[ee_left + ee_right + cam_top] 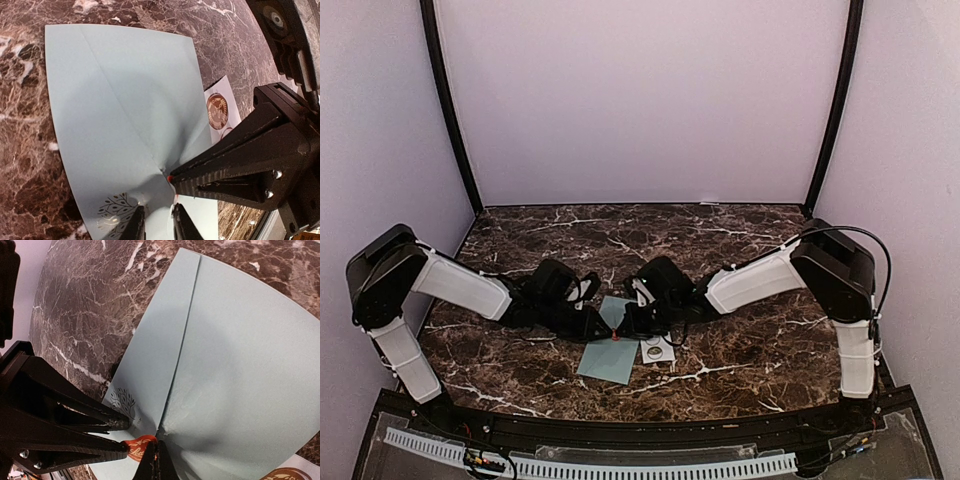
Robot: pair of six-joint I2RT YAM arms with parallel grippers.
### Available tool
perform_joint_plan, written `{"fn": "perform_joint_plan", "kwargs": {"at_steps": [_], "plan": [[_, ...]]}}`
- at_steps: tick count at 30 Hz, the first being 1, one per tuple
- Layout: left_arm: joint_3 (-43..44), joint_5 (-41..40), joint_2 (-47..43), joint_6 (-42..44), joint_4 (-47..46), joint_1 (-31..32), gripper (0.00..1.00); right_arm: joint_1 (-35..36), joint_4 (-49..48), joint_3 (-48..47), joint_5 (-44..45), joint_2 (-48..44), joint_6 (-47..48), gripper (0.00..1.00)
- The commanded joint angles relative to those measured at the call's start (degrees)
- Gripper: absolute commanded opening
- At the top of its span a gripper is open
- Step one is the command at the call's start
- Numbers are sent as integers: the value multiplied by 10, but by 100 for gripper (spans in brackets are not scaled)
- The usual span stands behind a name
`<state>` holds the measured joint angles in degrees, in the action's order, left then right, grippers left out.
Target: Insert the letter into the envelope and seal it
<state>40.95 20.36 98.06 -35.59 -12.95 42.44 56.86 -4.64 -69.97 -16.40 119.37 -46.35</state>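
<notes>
The pale teal envelope [605,358] lies flat on the marble table between both arms. It fills the left wrist view [120,110] and the right wrist view [240,365], its pointed flap folded down. My right gripper [156,456] is shut on a small red seal sticker [136,447] right at the flap's tip; it also shows in the top view [631,328]. My left gripper [157,226] is narrowly open, its fingertips on the envelope beside the flap tip, close to the sticker; it also shows in the top view [600,327]. No letter shows.
A small white strip of round stickers [657,349] lies just right of the envelope, also in the left wrist view [218,107]. A leafy tree print [123,401] marks the envelope near the left fingers. Enclosure walls stand on three sides.
</notes>
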Motion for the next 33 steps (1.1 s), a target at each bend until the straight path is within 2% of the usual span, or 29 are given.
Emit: {"fn": "perform_joint_plan", "kwargs": {"at_steps": [1, 12, 19, 27, 33], "plan": [[-4, -42, 36, 7, 85, -2, 20, -2, -4, -10, 8, 11, 5, 0], [14, -58, 61, 11, 116, -2, 12, -2, -4, -5, 13, 0, 2, 0], [17, -76, 74, 15, 138, -2, 11, -2, -7, 1, 19, -10, -3, 1], [16, -88, 94, 18, 155, -2, 10, -2, -19, 19, 33, -40, -4, 16], [19, -90, 103, 21, 159, -1, 9, -3, -16, 23, 40, -49, -1, 22]]}}
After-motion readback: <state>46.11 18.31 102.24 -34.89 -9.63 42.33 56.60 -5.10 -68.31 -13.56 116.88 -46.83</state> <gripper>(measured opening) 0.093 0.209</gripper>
